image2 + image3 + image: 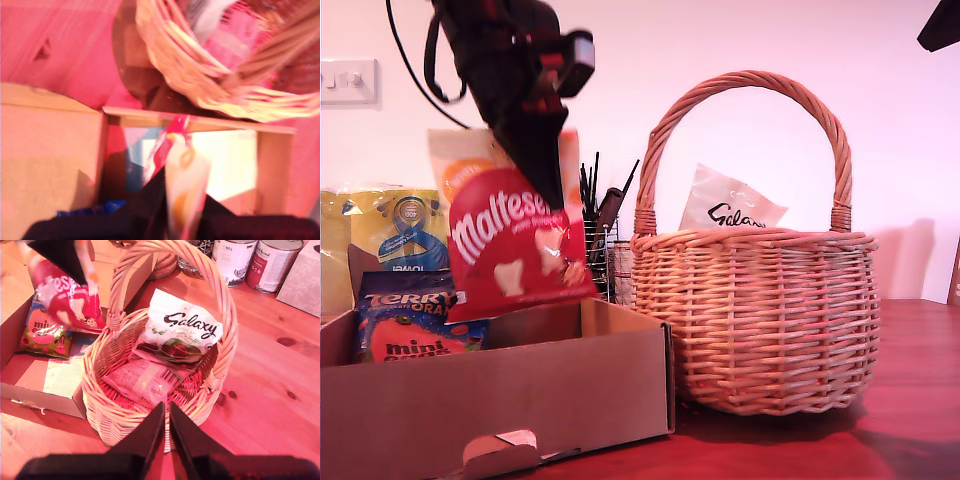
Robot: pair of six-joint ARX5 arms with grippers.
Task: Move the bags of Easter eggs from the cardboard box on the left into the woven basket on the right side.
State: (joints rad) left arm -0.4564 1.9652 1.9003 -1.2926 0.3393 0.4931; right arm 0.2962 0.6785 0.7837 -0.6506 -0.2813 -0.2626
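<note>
In the exterior view, our box [520, 400] held one Terry's bag [405, 325]. Above it my first gripper [535, 165] pinched one Maltesers bag [515, 250]. The basket [770, 320] held two bags, one Galaxy bag [182, 327] upright. My second gripper [166, 412] hovered above, jaws nearly together.

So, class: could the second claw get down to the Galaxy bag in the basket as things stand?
Probably yes. My second claw hangs above the woven basket's near rim, jaws nearly shut. The Galaxy bag lies uncovered inside. Only the arched handle crosses overhead, and it looks avoidable from this side.
</note>
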